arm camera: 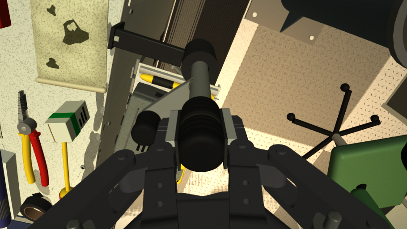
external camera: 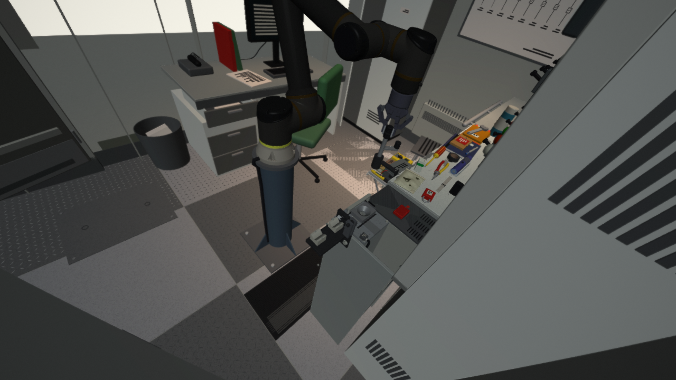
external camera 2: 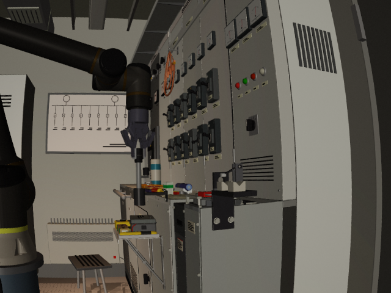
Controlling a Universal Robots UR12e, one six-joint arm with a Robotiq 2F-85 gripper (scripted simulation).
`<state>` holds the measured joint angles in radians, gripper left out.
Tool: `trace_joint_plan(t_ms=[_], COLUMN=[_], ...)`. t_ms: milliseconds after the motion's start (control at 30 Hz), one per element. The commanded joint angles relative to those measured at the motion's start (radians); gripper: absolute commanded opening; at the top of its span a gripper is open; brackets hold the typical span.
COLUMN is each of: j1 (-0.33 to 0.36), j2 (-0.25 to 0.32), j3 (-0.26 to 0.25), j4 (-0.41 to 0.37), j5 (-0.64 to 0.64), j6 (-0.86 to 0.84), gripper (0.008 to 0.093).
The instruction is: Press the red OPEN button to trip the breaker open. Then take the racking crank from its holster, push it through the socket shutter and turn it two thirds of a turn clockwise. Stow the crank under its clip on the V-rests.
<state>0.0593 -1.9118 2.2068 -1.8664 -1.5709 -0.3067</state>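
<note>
At the left end of the switchgear's bench top, the racking crank stands upright in its black holster, which is fixed to the bench's front edge. Its grey shaft rises to a ribbed black grip. My gripper hangs straight above the crank, and its two finger pads are closed against the sides of that grip. Further right, the red OPEN button sits on the breaker's sloped top beside the round socket. The V-rests with their clip stand on a black bracket at the breaker's front.
The bench's front edge runs just beside the holster, and below it a small shelf carries a grey box and yellow tools. Pliers, a screwdriver, tape and a stained cloth lie on the bench. A green office chair stands behind my arm.
</note>
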Motion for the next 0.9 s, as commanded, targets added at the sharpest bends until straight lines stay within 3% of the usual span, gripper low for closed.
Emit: trace_joint_plan(t_ms=[0,867], j1=[0.000,0.000], j2=[0.000,-0.004], j3=[0.000,-0.012], j4=[-0.001,0.014], j5=[0.000,0.000], j6=[0.000,0.000], gripper=[0.0300,0.0300])
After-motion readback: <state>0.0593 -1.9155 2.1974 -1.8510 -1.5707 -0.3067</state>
